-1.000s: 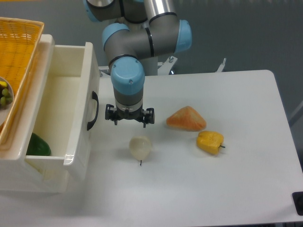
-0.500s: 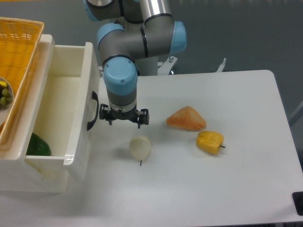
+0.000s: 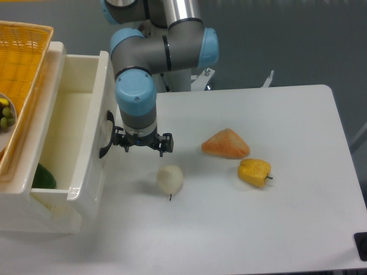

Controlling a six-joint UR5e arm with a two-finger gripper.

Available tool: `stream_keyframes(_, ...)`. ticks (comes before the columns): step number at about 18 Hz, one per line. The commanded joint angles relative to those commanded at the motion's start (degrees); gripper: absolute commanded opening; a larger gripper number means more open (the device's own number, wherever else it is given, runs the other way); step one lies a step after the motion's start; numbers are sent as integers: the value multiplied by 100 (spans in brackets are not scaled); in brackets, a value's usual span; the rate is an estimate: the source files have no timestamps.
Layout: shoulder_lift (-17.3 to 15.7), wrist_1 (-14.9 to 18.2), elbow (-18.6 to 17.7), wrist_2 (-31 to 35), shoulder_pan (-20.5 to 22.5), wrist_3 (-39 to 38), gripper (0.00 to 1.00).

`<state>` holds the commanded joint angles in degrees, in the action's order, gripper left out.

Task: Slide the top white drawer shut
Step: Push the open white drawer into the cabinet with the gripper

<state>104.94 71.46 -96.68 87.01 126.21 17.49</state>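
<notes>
At the worktop's left edge, my gripper (image 3: 142, 144), seemingly spread and empty, could slip off the top white drawer (image 3: 86, 137), skewing it.

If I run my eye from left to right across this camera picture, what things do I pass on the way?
Yellow wicker basket → top white drawer → its black handle → gripper → pale round fruit → orange wedge-shaped piece → yellow pepper.
</notes>
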Motion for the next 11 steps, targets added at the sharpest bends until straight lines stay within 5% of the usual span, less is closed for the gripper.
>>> stream_keyframes(11,0,0,44,0,-194,-105,100)
